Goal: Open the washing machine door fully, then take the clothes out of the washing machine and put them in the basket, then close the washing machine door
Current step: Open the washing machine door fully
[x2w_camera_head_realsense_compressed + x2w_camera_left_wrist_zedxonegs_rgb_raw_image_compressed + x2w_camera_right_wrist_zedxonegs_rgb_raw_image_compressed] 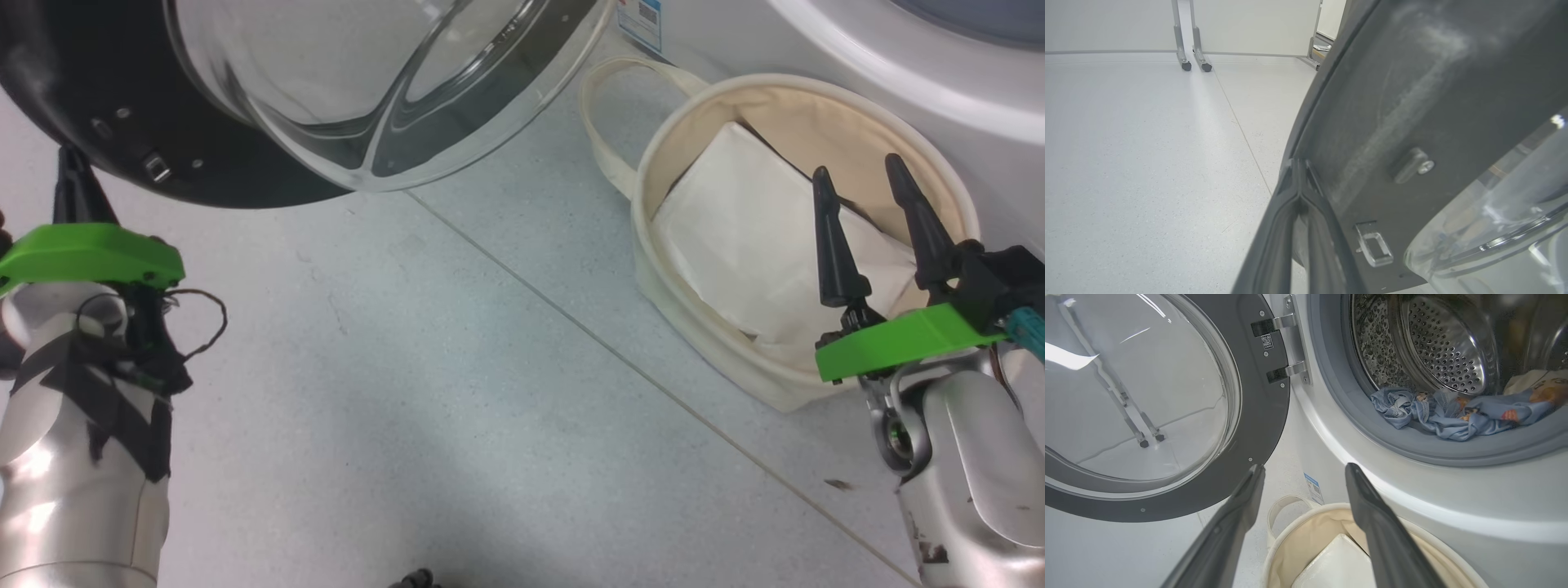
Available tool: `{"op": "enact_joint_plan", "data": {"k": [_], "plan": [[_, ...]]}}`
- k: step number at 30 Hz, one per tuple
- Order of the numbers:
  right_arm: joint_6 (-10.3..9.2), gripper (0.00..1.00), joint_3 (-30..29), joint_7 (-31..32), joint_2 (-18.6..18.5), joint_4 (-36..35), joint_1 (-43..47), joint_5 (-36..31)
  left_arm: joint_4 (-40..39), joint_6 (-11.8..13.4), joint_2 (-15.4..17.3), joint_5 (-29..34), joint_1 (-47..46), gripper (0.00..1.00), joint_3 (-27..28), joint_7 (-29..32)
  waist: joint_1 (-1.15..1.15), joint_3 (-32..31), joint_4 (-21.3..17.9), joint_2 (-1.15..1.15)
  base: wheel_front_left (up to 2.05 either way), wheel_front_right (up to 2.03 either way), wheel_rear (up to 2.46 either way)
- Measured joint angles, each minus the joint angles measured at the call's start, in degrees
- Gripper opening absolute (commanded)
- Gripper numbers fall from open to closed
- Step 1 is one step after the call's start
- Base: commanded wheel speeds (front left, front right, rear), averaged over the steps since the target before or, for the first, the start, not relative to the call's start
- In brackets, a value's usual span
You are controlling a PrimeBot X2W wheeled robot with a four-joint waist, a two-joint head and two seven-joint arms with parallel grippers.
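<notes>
Bright, even light. Soft shadow is cast on the floor [441, 506] at 6 o'clock; glare is seen on the washing machine door [1069, 359]; the left hand [1299, 171] is blurred.

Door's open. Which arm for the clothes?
Right. The right hand is open, facing the washing machine, clothes lying at its opening. The left hand is shut by the door rim, pointing nearly level.

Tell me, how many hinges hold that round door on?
2. The upper hinge and lower hinge sit one above the other, joining the washing machine door to the washing machine. The door's top is cropped, so another might be hidden.
</notes>
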Motion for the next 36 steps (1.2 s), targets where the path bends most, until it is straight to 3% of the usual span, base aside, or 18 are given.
{"op": "enact_joint_plan", "data": {"k": [9, 16, 17, 18, 21, 29, 36], "plan": [[0.00, 1.00, 0.2, 0.0, 0.0, 0.0, 0.0, 0.0, 0.0, -0.7, -0.1, 3.9, 0.1, 0.00, 4.9, 0.0, 0.00, -0.9, -1.8, 0.00, 0.00, 0.00, 0.00], [0.00, 1.00, 0.6, 0.0, 0.8, 1.1, 0.2, 0.4, 0.2, -2.7, -0.7, 7.2, 0.9, 0.00, 6.1, 0.0, 0.00, -4.1, -2.4, 0.00, 0.00, 0.00, 0.00], [0.00, 1.00, 0.6, 0.0, 1.1, 1.3, 0.3, 0.6, 0.2, -3.2, -0.8, 7.6, 1.2, 0.66, 6.2, 0.0, -0.01, -4.8, -2.5, 0.00, 0.00, 0.00, 0.00], [0.00, 1.00, 0.8, 0.0, 1.4, 1.5, 0.4, 0.8, 0.3, -3.4, -0.8, 7.7, 1.6, 1.00, 6.4, -0.1, -0.01, -5.6, -2.6, 0.00, 0.00, 0.00, 0.00], [0.00, 1.00, 0.9, -0.1, 2.6, 1.9, 1.7, 1.5, 0.5, -4.6, -0.5, 8.4, 3.9, 1.00, 7.3, -0.4, -0.01, -8.2, -3.0, 0.00, 0.00, 0.00, 0.00], [0.00, 1.00, 1.4, -0.3, 5.2, 3.4, 6.4, 2.9, -1.5, -4.3, 1.7, 13.5, 10.9, 1.00, 6.7, -0.4, -0.01, -15.8, -5.0, 0.00, 0.00, 0.00, 0.00], [0.00, 1.00, 2.6, -0.4, 6.3, 3.5, 9.6, 4.4, -8.3, -4.6, 3.8, 15.1, 19.9, 1.00, 5.1, 1.0, -0.01, -22.1, -10.7, 0.00, 0.00, 0.00, 0.00]]}}
